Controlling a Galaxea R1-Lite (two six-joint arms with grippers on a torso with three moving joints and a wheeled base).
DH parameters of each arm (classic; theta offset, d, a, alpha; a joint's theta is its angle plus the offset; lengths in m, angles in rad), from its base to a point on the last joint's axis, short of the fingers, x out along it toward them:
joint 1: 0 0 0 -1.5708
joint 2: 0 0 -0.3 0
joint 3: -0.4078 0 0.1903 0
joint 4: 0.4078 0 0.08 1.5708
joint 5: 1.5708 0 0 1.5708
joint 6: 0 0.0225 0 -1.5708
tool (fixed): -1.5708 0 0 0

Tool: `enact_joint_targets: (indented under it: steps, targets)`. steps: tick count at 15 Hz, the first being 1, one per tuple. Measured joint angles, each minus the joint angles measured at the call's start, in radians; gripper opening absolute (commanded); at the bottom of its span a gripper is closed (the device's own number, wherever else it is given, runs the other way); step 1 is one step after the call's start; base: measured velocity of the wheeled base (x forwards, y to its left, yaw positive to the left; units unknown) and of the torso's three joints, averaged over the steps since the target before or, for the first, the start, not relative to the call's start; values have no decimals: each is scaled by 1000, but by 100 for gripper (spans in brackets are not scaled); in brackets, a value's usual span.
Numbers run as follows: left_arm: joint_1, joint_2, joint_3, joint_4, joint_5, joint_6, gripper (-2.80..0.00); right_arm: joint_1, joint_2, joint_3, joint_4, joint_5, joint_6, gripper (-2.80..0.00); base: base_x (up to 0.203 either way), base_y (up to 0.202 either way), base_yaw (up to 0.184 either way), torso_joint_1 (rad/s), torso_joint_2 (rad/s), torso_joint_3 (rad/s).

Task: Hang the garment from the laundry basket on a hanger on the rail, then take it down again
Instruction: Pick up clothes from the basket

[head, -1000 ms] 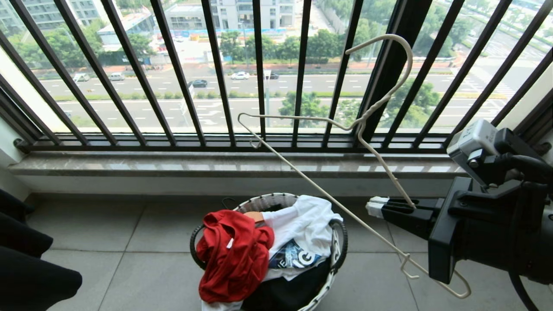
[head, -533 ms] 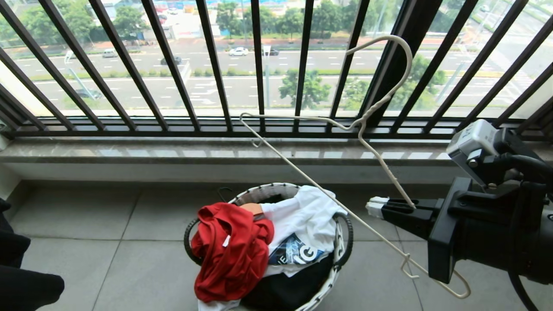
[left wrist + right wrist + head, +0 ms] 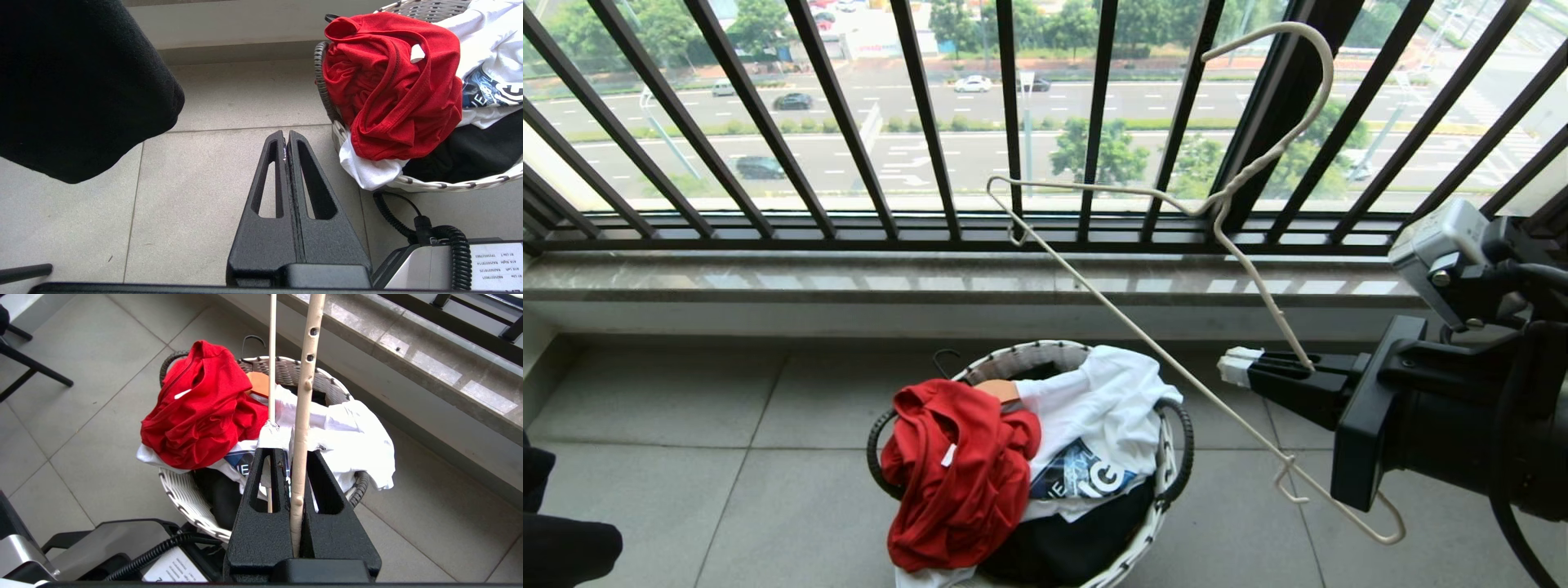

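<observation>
A black barred balcony railing [image 3: 849,122] is seen across the far side, with a grey stone sill [image 3: 849,282] beneath it and a pale tiled floor [image 3: 727,490] in front. The rail named in the task is not in view.

On the floor, near the middle, stands the small round white woven laundry basket with a dark rim [image 3: 1172,457]. The crumpled red short-sleeved T-shirt [image 3: 956,478] is draped over the basket's left side, spilling past the rim, beside a white garment with dark-blue print [image 3: 1098,425] and above a black garment [image 3: 1070,551].

The right claw [image 3: 1241,369] is held level at the right of the head view, above the floor and just to the right of the basket, clamped on one shoulder wire of the thin cream-white wire hanger [image 3: 1143,343]. The hanger's long bar is laid diagonally, from upper left near the railing down to lower right past the claw, with the hook raised towards the railing.

The left claw [image 3: 287,139] is pressed together on nothing, well above the floor, with the T-shirt just to its right and a little ahead. The left arm is judged the nearer and the free one, so the T-shirt would most readily be picked from that side and brought towards the hanger's free left end.
</observation>
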State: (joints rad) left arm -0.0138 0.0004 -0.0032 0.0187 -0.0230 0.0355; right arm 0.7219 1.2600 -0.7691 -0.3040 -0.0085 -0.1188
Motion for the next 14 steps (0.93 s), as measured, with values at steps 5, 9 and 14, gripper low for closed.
enact_joint_targets:
  steps: [5, 9, 14]
  targets:
    - [0, 0, 0, 0, 0, 0, -280, -16, 1, -6, -2, -1, 26, -280, 0, 0, 0, 0, 0, 0]
    - [0, 0, -1, 2, 0, 2, -280, -24, 0, -9, -4, -1, 25, -280, 0, 0, 0, 0, 0, 0]
    - [0, 71, -148, 61, -10, 3, -280, -24, -5, -7, -4, -2, 23, -280, 0, 0, 0, 0, 0, 0]
